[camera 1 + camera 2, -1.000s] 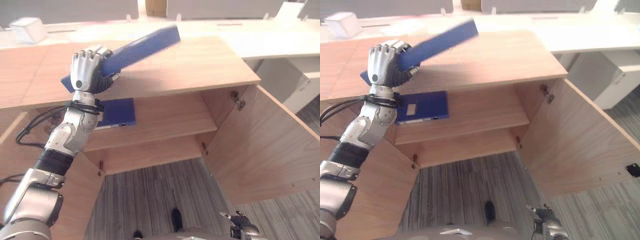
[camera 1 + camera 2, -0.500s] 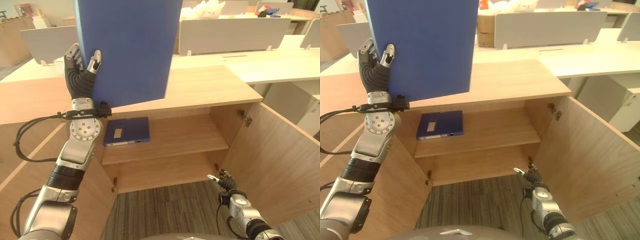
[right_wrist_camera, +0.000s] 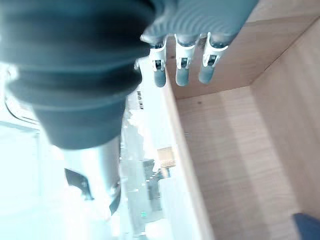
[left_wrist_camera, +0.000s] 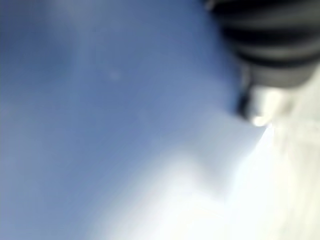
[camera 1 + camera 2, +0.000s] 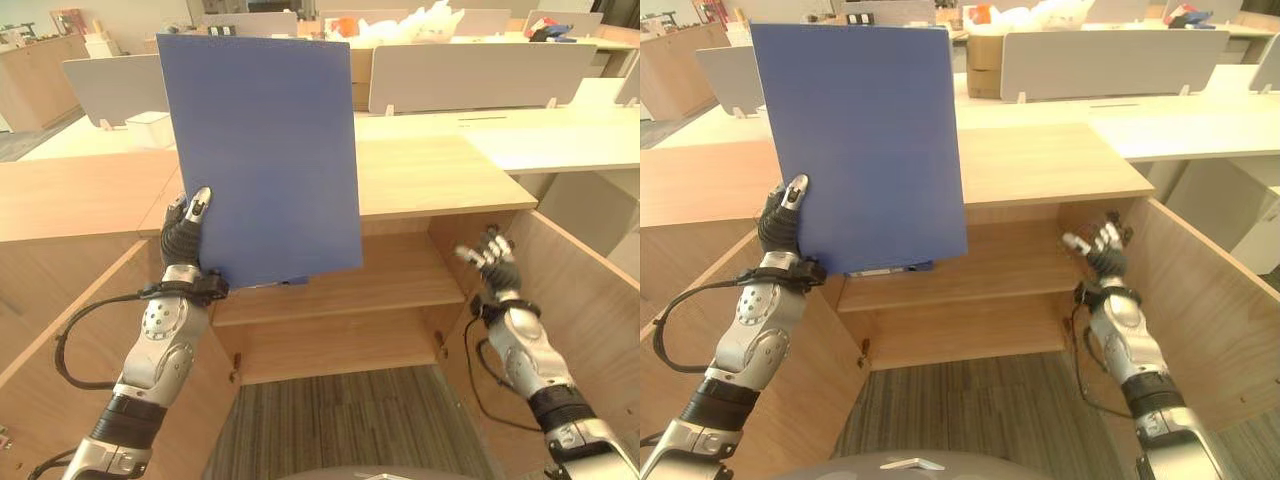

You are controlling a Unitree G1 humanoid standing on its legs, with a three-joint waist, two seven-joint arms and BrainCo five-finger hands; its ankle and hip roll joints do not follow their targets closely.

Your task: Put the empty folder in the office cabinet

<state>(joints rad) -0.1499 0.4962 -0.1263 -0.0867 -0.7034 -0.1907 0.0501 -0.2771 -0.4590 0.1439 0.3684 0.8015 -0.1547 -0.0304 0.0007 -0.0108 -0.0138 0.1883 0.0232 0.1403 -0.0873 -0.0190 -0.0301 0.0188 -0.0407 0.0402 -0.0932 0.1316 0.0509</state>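
A large blue folder (image 5: 262, 160) stands upright in front of the open wooden cabinet (image 5: 440, 175). My left hand (image 5: 181, 238) pinches its lower left corner, thumb on the front face, fingers hidden behind. In the left wrist view the folder's blue surface (image 4: 100, 100) lies close against the hand. My right hand (image 5: 491, 262) hovers open, fingers spread, by the right end of the upper shelf (image 5: 410, 280), holding nothing. The right wrist view has its straight fingers (image 3: 182, 67) pointing into the cabinet. A second blue folder (image 5: 890, 269) lies on the shelf, mostly hidden behind the held one.
Both cabinet doors are swung open, the left door (image 5: 60, 340) and the right door (image 5: 590, 290). A lower compartment (image 5: 330, 345) sits under the shelf. White desks with grey dividers (image 5: 470, 75) stand behind, with a white box (image 5: 150, 128). Grey carpet (image 5: 350, 430) lies below.
The folder went from lying tilted over the cabinet top to upright, then came lower before the cabinet opening. My right hand rose from near the floor to shelf height. The camera view shifted.
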